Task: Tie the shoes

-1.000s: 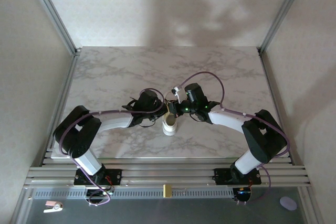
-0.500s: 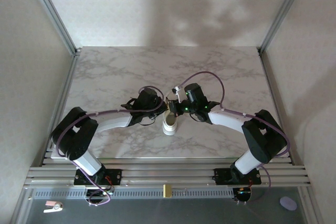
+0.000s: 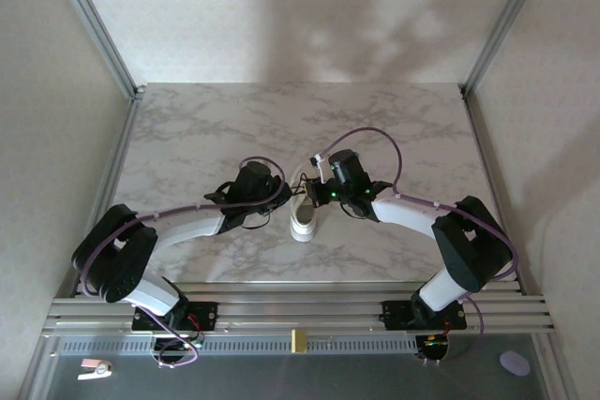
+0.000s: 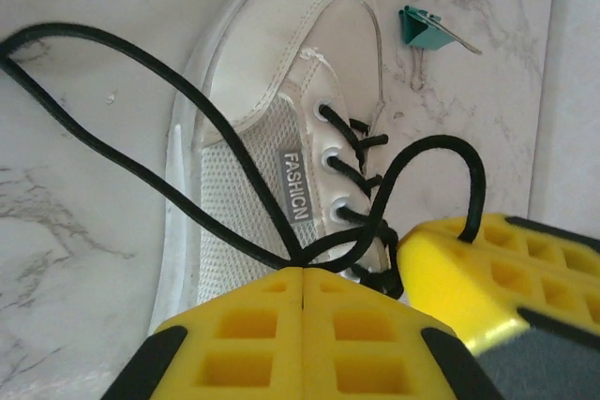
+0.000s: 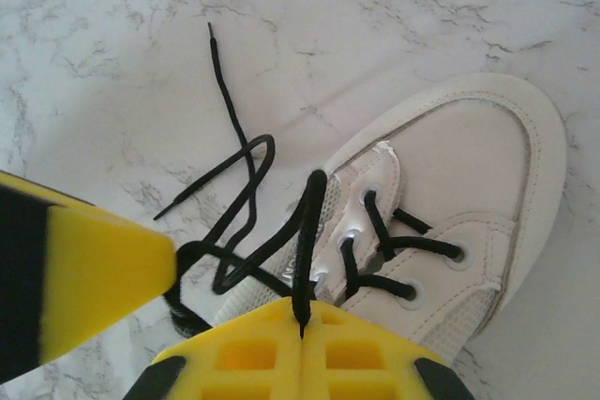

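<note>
The white sneaker lies near the middle of the marble table, between the two arms. Its long axis runs near to far. The rounded toe seems to point toward the far edge, though from above both tools cover the far half, so this is hard to confirm.

In the left wrist view the sneaker shows its toe cap, mesh side panel and eyelets. The black laces sweep out in one wide loop over the table to its left and a smaller loop over the tongue. The left tool has its yellow fingers pressed together, and a lace strand runs straight into the seam between them. The right tool's yellow finger sits just beside it on the right.

In the right wrist view the right tool is also pressed together, pinching a lace strand that rises from the eyelets of the sneaker. The remaining laces trail loose over the table, with one free end lying well out from the shoe.

From above, the left tool and right tool meet over the shoe's far half.

A small green binder clip lies on the table just beside the toe, apart from the laces.
</note>
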